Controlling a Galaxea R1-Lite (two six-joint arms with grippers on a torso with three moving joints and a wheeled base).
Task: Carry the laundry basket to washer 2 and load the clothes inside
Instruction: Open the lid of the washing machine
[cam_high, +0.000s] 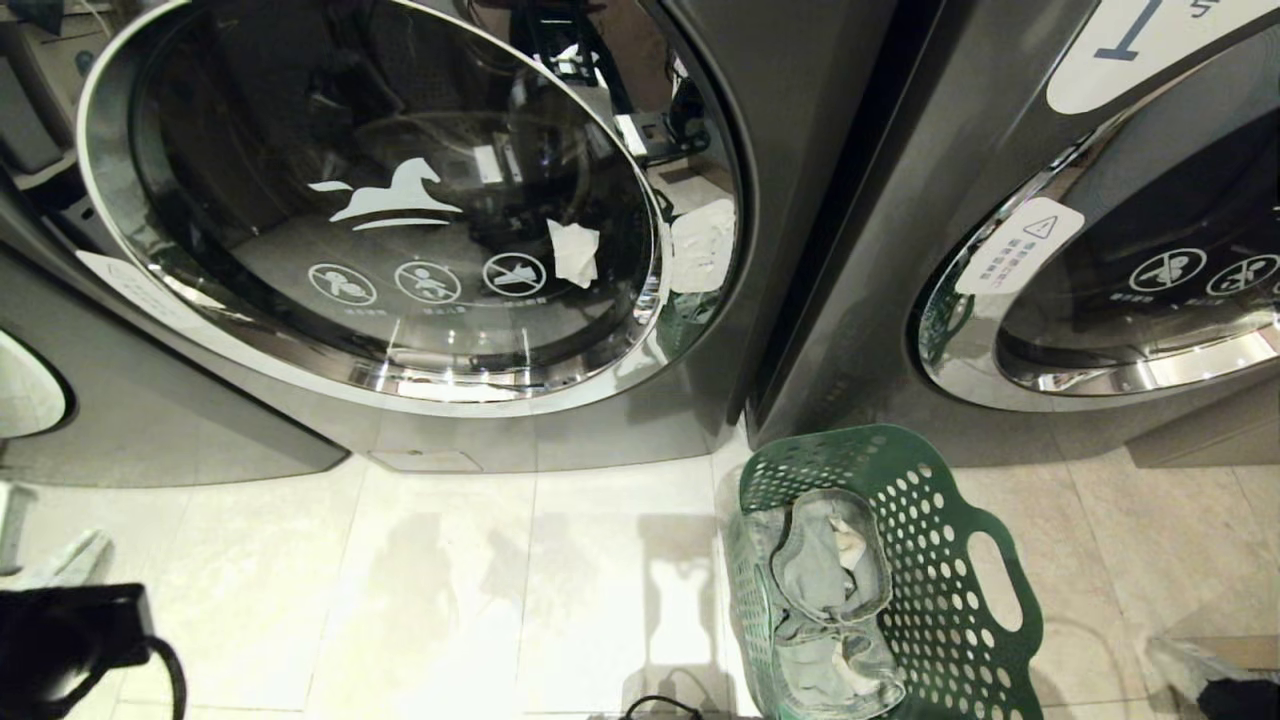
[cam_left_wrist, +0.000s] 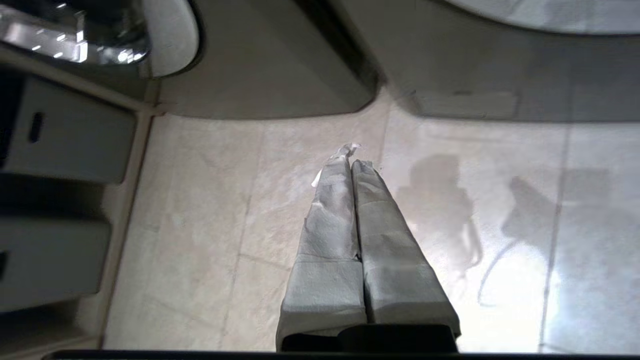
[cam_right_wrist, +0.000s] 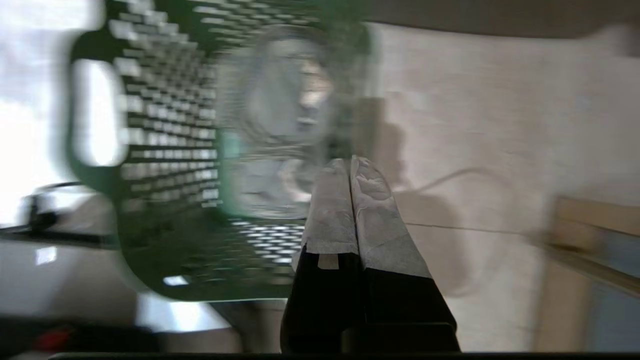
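Left arm: a dark piece of it shows at the lower left corner of the head view, well to the left of the laundry basket.
Left gripper: fingers pressed together with nothing between them, their cloth-wrapped tips hanging over bare floor tiles, with the grey foot of a washer beyond.
Left washer: stands left of the basket and behind it; its big round glass door is shut, ringed in chrome and printed with a white horse mark and three warning symbols.
Laundry basket: green, perforated, standing upright on the pale tiles at the foot of the gap between the two machines. Its long axis runs from the washers back toward the robot, the far end close to the machines' base and a cut-out handle on its right wall.
Clothes: grey garments bundled inside the basket, lying along its length.
Right washer: behind and to the right of the basket, door shut, a white warning sticker on the rim.
Right gripper: fingers closed together and empty, held just beside the basket; that view is motion-blurred.
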